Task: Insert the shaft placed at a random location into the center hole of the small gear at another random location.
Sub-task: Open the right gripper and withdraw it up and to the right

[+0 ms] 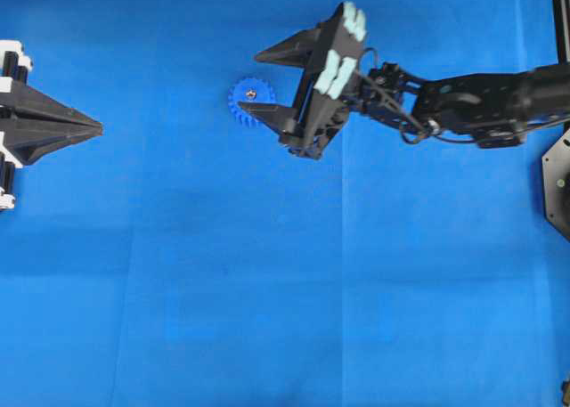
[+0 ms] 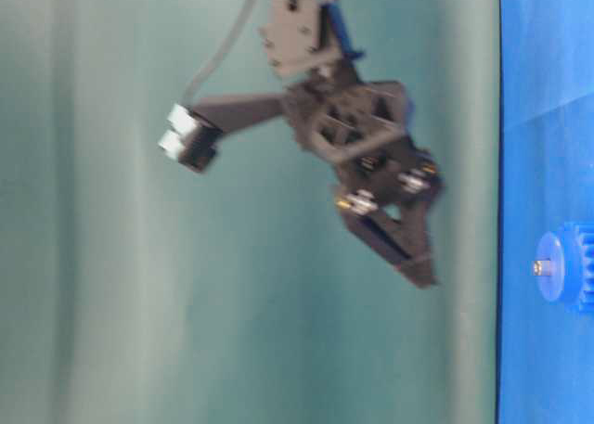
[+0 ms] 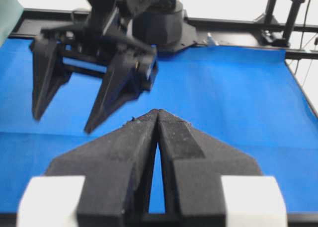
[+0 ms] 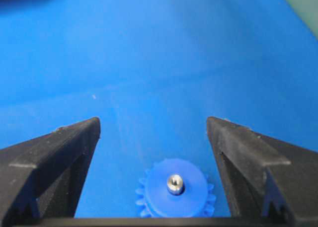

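The small blue gear (image 1: pixel 240 102) lies flat on the blue cloth. The silvery shaft (image 1: pixel 251 93) stands upright in its hub and fills the center hole, which is hidden. My right gripper (image 1: pixel 249 83) is open and empty, hanging well above the gear, apart from it. In the right wrist view the gear (image 4: pixel 159 193) and shaft (image 4: pixel 174 183) sit low between the spread jaws of the gripper (image 4: pixel 153 123), touching neither. The table-level view shows the gear (image 2: pixel 568 268) with the shaft tip (image 2: pixel 541 267) sticking out. My left gripper (image 1: pixel 98 126) is shut and empty at the far left, also seen in its own wrist view (image 3: pixel 158 113).
Blue cloth (image 1: pixel 267 291) covers the table. The right arm (image 1: pixel 481 100) reaches in from the right edge. The left wrist view shows the right gripper (image 3: pixel 63 122) ahead, with the black frame rail (image 3: pixel 238 24) behind the table.
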`<action>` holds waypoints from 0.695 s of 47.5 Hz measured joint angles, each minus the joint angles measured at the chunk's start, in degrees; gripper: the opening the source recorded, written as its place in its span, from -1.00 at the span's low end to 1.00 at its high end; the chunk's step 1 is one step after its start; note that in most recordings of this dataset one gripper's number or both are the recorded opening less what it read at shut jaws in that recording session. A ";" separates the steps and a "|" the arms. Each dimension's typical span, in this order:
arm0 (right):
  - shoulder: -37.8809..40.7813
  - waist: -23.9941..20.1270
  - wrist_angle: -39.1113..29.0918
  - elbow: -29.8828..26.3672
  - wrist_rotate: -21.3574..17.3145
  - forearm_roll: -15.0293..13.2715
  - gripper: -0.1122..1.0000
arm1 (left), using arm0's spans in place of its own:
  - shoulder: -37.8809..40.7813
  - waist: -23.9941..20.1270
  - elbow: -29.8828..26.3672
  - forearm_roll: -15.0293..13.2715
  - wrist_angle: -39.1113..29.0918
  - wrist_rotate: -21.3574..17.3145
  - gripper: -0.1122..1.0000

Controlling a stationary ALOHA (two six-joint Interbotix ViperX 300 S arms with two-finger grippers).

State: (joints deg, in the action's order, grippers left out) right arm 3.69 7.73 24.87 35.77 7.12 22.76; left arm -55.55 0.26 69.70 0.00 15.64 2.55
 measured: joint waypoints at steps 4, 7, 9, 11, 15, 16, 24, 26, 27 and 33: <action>-2.29 -0.18 -0.79 0.70 0.09 0.00 0.58 | -0.09 0.00 0.00 0.00 -0.44 0.00 -0.80; -3.52 -0.26 -1.14 1.32 0.09 0.00 0.58 | -0.09 0.00 -0.09 0.00 -0.62 0.00 -0.80; -4.13 -0.35 -1.23 1.67 0.00 0.00 0.58 | -0.09 0.09 0.00 0.00 -0.79 0.00 -0.80; -4.66 -0.44 -1.41 1.93 0.09 0.00 0.58 | -0.09 0.00 0.00 0.00 -0.79 -0.09 -0.80; -5.71 -0.62 -1.49 2.64 0.09 0.00 0.58 | -0.09 0.09 0.00 0.00 -0.88 -0.09 -0.80; -5.98 -0.70 -1.49 2.81 0.09 0.00 0.58 | -0.09 0.00 0.00 0.00 -0.88 0.00 -0.80; -6.77 -1.05 -1.58 3.34 0.09 -0.09 0.57 | -0.09 0.00 0.00 0.00 -0.88 0.00 -0.80; -6.77 -1.14 -1.58 3.43 0.09 0.00 0.57 | -0.09 0.00 0.00 0.00 -0.88 0.00 -0.80; -6.77 -1.14 -1.58 3.52 0.09 0.00 0.57 | -0.09 0.00 0.00 0.00 -0.88 0.00 -0.80; -6.77 -1.23 -1.67 3.52 0.09 0.00 0.57 | -0.09 0.00 0.00 0.00 -0.88 -0.09 -0.80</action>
State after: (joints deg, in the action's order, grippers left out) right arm -3.08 6.50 23.20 39.29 7.21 22.76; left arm -55.63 0.26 69.70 0.00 14.77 2.46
